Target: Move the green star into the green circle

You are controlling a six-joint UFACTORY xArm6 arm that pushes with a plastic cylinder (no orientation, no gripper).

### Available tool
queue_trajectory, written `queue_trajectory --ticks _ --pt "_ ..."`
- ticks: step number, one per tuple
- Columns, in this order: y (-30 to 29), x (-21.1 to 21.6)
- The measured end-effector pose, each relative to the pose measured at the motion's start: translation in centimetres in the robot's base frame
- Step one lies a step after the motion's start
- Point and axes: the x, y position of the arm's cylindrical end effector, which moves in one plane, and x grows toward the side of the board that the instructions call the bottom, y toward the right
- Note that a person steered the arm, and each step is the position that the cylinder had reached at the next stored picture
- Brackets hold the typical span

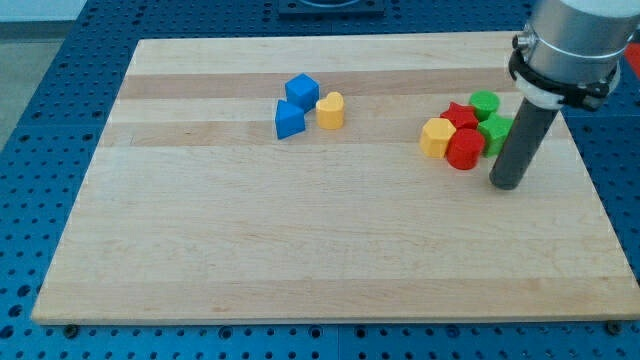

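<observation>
Rod-only arm, no gripper jaws to read; my tip (506,184) sits on the bench (300,250), just right of and below the green star (495,131). Star touches green circle (485,102), red star (460,115), red cylinder (464,149); yellow block (437,137) left.
</observation>
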Motion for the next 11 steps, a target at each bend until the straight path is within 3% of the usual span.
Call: queue_trajectory --ticks 6,11 --pt "3.0 -10.4" --pt "-5.3 -13.8"
